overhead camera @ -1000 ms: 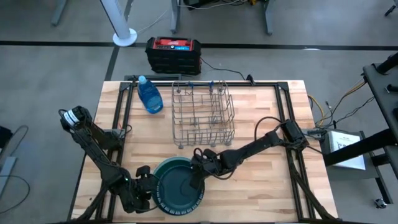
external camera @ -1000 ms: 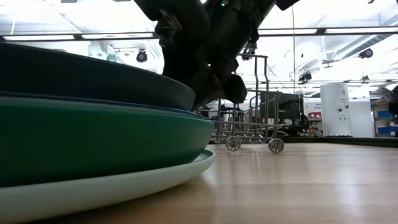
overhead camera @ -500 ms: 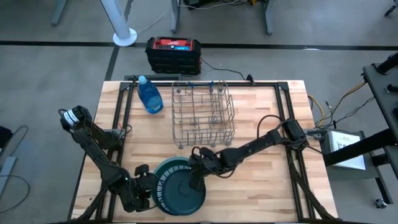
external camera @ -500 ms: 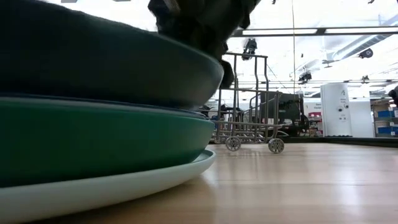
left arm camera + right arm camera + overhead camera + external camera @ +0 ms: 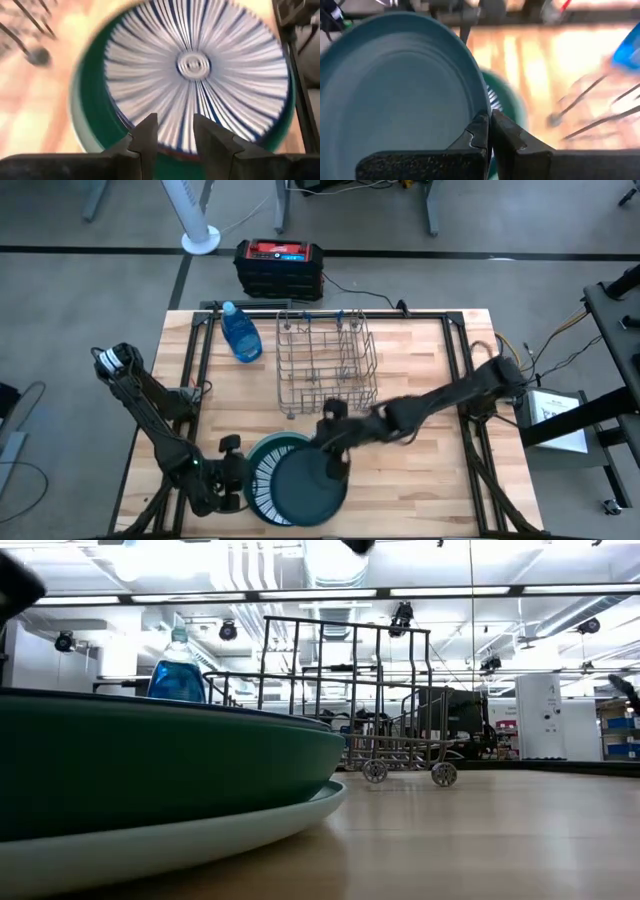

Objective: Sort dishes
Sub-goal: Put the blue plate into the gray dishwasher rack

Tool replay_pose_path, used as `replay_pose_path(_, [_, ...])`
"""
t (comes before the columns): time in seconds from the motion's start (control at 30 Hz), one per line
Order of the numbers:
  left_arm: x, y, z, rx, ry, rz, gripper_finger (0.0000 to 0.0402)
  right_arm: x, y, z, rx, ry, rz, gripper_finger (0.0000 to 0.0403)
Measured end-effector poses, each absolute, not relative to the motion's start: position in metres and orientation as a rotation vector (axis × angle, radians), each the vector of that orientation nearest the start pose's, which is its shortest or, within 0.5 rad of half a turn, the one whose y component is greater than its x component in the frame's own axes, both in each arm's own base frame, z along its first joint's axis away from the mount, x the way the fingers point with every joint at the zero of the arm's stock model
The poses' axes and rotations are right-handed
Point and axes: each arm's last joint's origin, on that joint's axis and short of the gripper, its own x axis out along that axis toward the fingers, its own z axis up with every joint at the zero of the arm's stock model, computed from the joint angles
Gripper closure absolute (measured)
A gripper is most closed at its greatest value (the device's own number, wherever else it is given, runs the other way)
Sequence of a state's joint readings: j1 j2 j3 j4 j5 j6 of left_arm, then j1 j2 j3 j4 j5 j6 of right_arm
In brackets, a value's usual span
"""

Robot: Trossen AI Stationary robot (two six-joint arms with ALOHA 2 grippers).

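Note:
A dark teal plate (image 5: 308, 495) hangs tilted over the plate stack near the table's front edge, with my right gripper (image 5: 332, 460) shut on it. Under it, a white plate with dark radial stripes (image 5: 195, 65) lies in a larger green plate (image 5: 150, 770). The green plate rests on a pale plate (image 5: 200, 840), which lies on the table. My left gripper (image 5: 172, 132) stands open at the stack's left side, over the striped plate's rim, with nothing between its fingers. My right gripper pinches the teal plate's rim (image 5: 479, 117) between its two fingers, one on the plate's upper face and one beneath. The fingers slant down from the table's far right. The plate is lifted clear of the stack and tilted.
A wire rack (image 5: 325, 365) stands at the table's middle back, and a blue bottle (image 5: 240, 335) stands left of it. A black and red box (image 5: 280, 265) sits on the floor beyond the far edge. Bare wood lies right of the stack.
My right gripper has risen with the dark teal plate. The plate first slid toward the near right across the stack, then came up clear of it and tipped. The striped plate beneath it now shows.

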State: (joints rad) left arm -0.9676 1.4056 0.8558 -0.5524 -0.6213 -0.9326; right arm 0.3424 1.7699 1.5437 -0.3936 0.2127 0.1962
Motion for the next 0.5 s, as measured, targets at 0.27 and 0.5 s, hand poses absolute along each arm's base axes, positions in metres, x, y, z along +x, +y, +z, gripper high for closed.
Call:
replay_pose_path(0.27, [0.16,-0.198,0.219,-0.085,0.701,0.091,0.0286,0.341,0.101,0.38,-0.261,0.398,-0.052,0.0403])
replay_pose_path(0.5, [0.162,-0.198,0.217,-0.004,0.662,0.117,0.0286,0.322,0.087,0.404,-0.444,0.343,-0.146,0.0403])
